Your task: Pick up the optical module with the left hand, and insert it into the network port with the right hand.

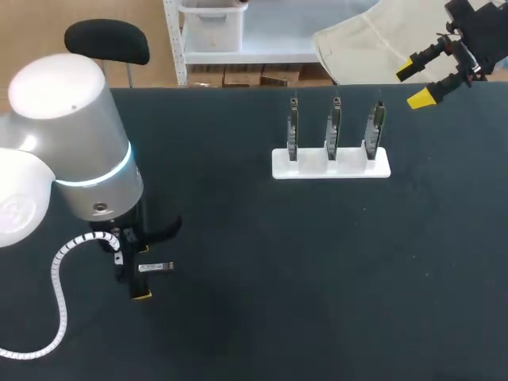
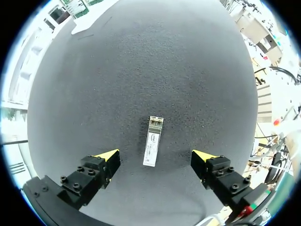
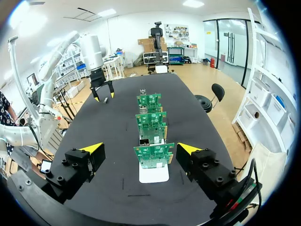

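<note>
Left wrist view: open left claw (image 2: 155,156) hangs astride the optical module (image 2: 153,141) on the worktop (image 2: 141,70), not touching it. Pickup step; next, close and pinch its long sides. Right claw (image 3: 139,148) hangs open.

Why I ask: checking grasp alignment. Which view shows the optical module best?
Left wrist view: the optical module lies whole between the open fingers of the left gripper. Head view shows it small; right wrist view, a distant speck.

Bright, even overhead light on a dark matte worktop (image 1: 317,270).
Shadows are soft: a faint patch beside the left arm (image 1: 87,159), a thin one along the optical module (image 2: 153,141). The arm's white shell shows mild glare; the white stand (image 1: 331,164) reads bright.
</note>
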Robot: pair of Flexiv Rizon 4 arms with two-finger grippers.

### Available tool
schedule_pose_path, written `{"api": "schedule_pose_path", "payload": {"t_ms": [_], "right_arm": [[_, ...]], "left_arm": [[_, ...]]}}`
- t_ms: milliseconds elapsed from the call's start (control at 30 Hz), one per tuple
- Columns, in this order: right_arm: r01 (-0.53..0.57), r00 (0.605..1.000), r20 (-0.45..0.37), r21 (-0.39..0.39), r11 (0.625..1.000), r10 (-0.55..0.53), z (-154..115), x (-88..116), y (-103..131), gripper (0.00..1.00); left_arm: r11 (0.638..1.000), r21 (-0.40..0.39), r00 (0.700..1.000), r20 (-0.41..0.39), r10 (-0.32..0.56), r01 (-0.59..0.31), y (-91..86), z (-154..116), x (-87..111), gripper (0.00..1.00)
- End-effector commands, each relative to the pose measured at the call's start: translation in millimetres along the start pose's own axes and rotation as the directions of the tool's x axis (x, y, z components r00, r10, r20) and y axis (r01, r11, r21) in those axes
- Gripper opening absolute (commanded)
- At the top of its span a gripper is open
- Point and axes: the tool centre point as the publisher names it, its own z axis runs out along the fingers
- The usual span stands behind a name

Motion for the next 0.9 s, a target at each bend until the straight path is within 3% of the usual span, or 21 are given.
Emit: {"api": "schedule_pose_path", "payload": {"t_ms": [33, 900], "right_arm": [[0.0, 1.0, 0.0, -0.001, 1.0, 0.0, 0.3, -0.1, -0.9, 1.0], [0.0, 1.0, 0.0, -0.001, 1.0, 0.0, 0.3, -0.1, -0.9, 1.0]], "left_arm": [[1.0, 0.001, 1.0, -0.005, -0.002, 0.002, 1.7, 0.5, 0.3, 1.0], [1.0, 0.003, 1.0, -0.004, -0.005, 0.005, 3.8, 2.0, -0.6, 1.0]]}}
